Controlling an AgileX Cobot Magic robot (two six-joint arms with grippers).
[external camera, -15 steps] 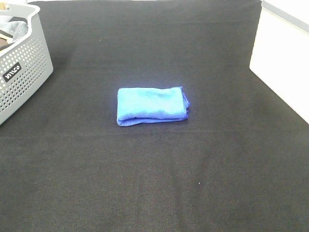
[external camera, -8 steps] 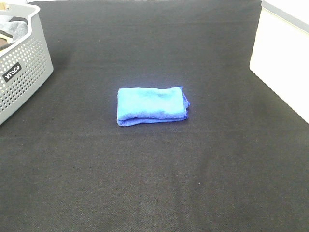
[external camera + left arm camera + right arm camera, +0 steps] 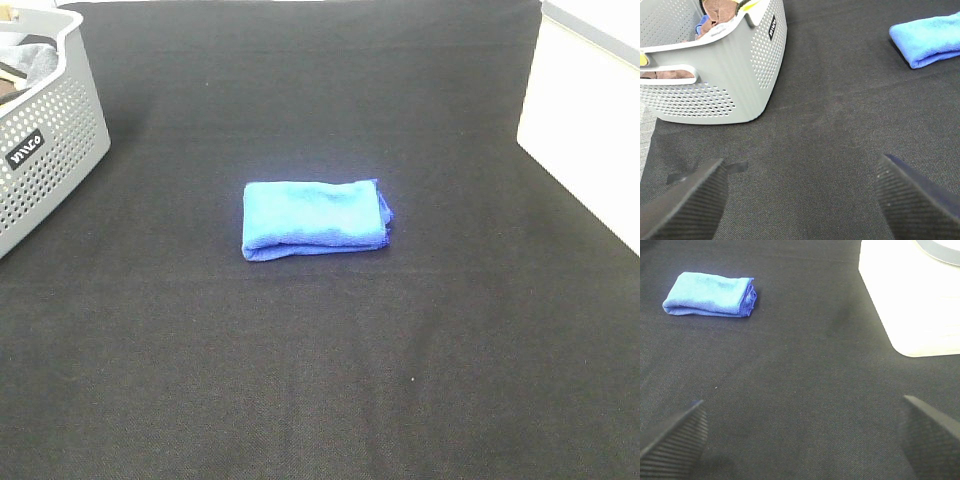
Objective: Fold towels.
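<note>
My jaws both wide and empty, basket (image 3: 45, 130) upper left, folded towel (image 3: 315, 218) centre, bare black counter (image 3: 320, 380) all round.

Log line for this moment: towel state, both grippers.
towel: folded, flat on black cloth, untouched | left gripper: open, empty, near basket | right gripper: open, empty, away from towel

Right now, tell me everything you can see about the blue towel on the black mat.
The blue towel is a bright royal-blue cloth that looks like soft microfibre, with a darker blue stitched hem showing along its right end. It lies folded into a compact flat rectangle of several layers, the rounded fold facing the near side and the layered edges stacked at the right. It rests near the middle of the black mat, long side running left to right. Nothing else touches it; no tag is visible.
</note>
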